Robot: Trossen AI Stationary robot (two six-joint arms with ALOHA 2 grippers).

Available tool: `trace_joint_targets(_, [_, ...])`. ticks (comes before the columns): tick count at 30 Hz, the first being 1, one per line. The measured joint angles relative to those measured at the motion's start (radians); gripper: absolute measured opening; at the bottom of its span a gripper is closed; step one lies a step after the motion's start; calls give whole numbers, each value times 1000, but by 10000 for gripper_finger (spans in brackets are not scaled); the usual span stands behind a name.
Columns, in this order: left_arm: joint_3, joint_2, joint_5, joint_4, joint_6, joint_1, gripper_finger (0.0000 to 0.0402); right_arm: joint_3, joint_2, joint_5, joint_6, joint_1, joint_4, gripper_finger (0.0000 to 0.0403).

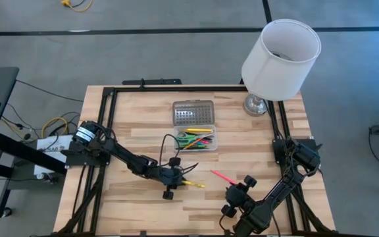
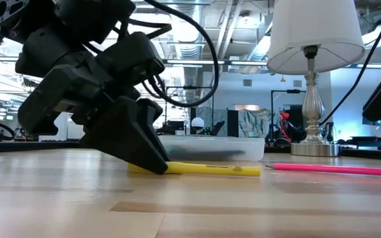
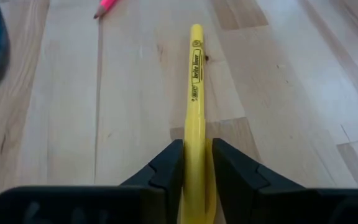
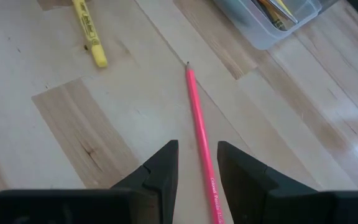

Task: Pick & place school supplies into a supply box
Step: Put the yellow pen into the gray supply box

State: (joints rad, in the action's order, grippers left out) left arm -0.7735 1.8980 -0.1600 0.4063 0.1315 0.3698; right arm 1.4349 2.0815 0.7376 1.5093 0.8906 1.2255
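Observation:
A yellow highlighter (image 3: 195, 81) lies on the wood table, and my left gripper (image 3: 197, 165) is shut on its near end; the high view shows the gripper (image 1: 178, 179) at mid-table. A pink pencil (image 4: 197, 112) lies flat to the right of the highlighter. My right gripper (image 4: 197, 165) is open, with a finger on each side of the pencil's end and not touching it. The clear supply box (image 1: 216, 139) stands beyond them. It holds several coloured pens, and its dotted lid (image 1: 193, 112) lies open toward the far edge. My left gripper pinches the yellow highlighter between its two fingers near one end (image 3: 196, 149). The fingers (image 2: 144, 152) slant down from the table's left and lie in line with the highlighter. The highlighter's body (image 2: 210, 169) lies level on the table, pointing right.
A white-shaded lamp (image 1: 278, 56) on a silver base (image 1: 256, 104) stands at the table's far right corner. The table's black frame rails (image 1: 107, 112) run along the left, right and far edges. Bare wood lies between the two pens and the box.

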Motion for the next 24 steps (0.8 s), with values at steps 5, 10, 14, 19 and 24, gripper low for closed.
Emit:
trace_joint_targets(5, [-1,-1,2,-16,3,-2,75,0,0,0,0,0,0,108])
trace_joint_targets(10, [0,-1,0,-19,-3,-2,55,0,0,0,0,0,0,108])
trace_joint_targets(14, [0,-1,-1,-16,-5,-2,55,0,0,0,0,0,-3,108])
trace_joint_targets(19, [1,0,-2,-12,-5,-3,65,0,0,0,0,0,-4,108])
trace_joint_targets(24, [2,0,-5,-7,-12,-3,62,0,0,0,0,0,-4,108])
